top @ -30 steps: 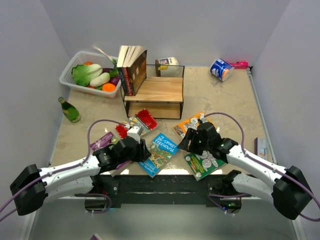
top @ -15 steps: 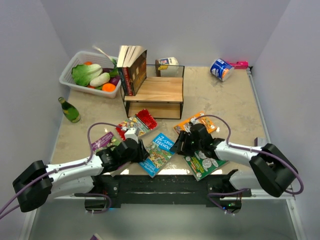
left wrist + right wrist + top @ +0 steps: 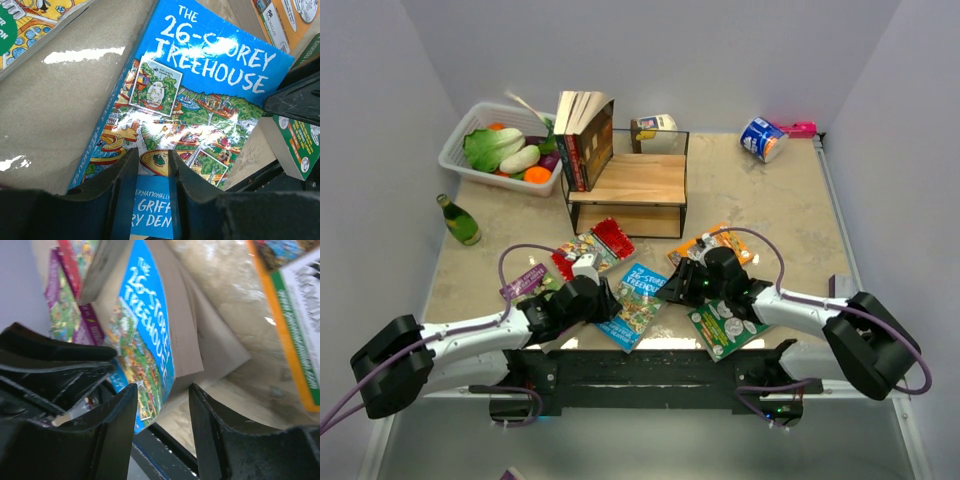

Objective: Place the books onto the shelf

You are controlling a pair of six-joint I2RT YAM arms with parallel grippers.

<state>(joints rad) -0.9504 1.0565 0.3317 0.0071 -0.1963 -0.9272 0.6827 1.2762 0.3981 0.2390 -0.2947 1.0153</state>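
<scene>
The left gripper (image 3: 152,157) is hanging low over the near end of the blue "26-Storey Treehouse" paperback (image 3: 200,90). Its jaws are standing narrowly apart, with the cover showing between them and nothing gripped. That book is lying on the table (image 3: 770,200) between both arms, in front of the shelf (image 3: 640,180), where several books (image 3: 582,140) are standing upright. The right gripper (image 3: 162,390) is straddling the paperback's page edge with parted jaws, just beside the green coin-covered book (image 3: 730,330).

Blue book (image 3: 146,360) before end effector (image 3: 162,390)
</scene>
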